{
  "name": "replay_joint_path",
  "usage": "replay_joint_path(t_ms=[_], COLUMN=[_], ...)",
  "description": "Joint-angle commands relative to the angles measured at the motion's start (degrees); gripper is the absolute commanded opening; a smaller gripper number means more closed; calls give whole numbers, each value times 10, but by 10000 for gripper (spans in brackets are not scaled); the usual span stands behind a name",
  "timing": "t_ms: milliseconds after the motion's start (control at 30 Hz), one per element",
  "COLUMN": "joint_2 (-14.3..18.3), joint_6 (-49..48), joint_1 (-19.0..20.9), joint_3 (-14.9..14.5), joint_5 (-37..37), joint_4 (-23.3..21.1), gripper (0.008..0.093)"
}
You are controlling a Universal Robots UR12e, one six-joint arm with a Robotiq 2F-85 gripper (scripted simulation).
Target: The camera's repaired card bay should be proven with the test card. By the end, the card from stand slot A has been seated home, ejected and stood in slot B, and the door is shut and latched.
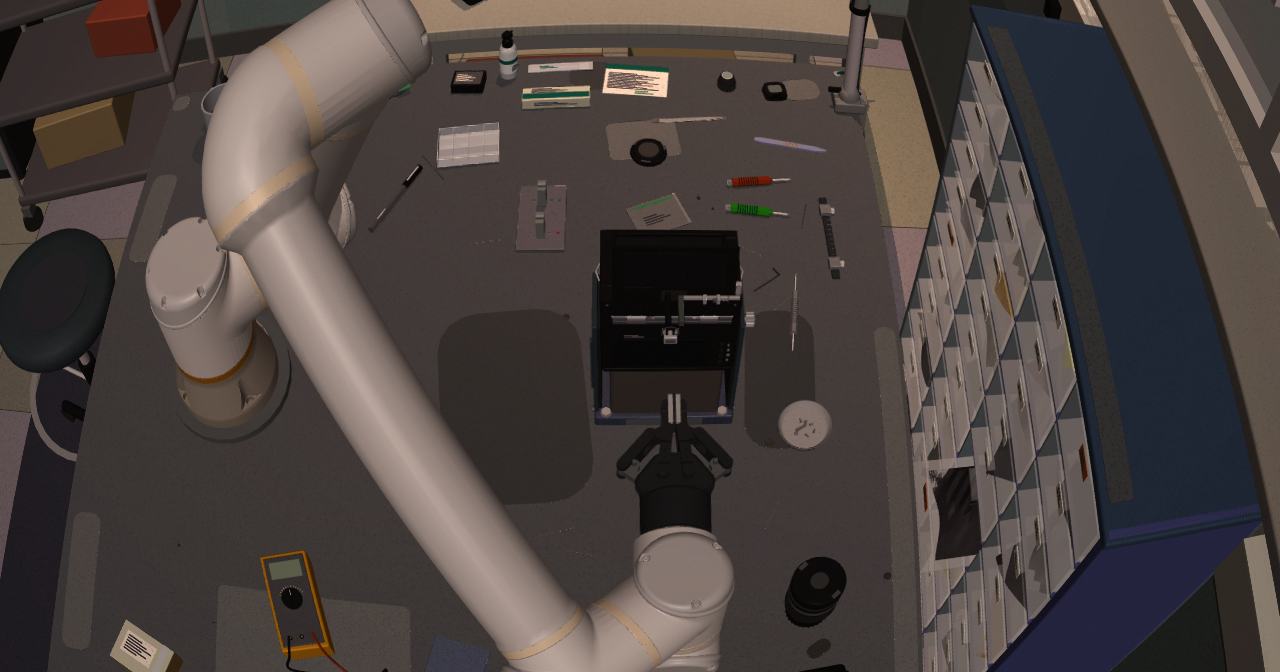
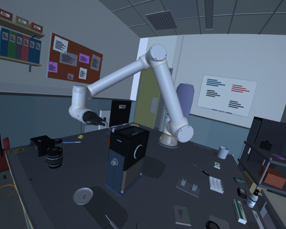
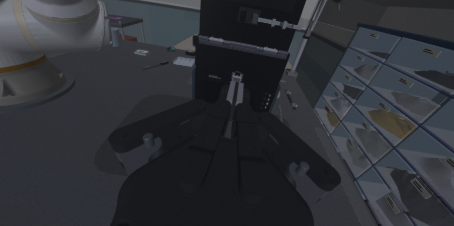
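Observation:
The card stand (image 1: 541, 216) lies flat on the table behind and to the left of the tall black camera body (image 1: 667, 310), well apart from it; a small upright piece rises from the stand (image 2: 188, 186), and I cannot make out a card in it. On the near side of the camera a hinged door (image 3: 243, 46) with a silver bar and a small latch (image 1: 669, 335) faces my gripper. My gripper (image 1: 674, 410) hovers at the camera's near edge, level with its top, closed and empty, with its fingertips (image 3: 235, 80) pointing at the latch (image 3: 237, 74).
Behind the camera lie two screwdrivers (image 1: 756, 196), a booklet (image 1: 658, 212), a lens cap (image 1: 649, 151) and small boxes. A blue parts cabinet (image 1: 1056, 310) walls the right side. A white dish (image 1: 804, 423) and a lens (image 1: 814, 590) sit near the wrist. A multimeter (image 1: 294, 601) lies front left.

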Motion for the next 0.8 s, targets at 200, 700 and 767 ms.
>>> replay_joint_path(t_ms=[200,700,767], joint_2=[14,22,22], joint_6=[0,0,0], joint_1=[0,0,0], joint_3=[6,9,9], joint_5=[0,0,0], joint_4=[-21,-32,-32], gripper=[80,80,80])
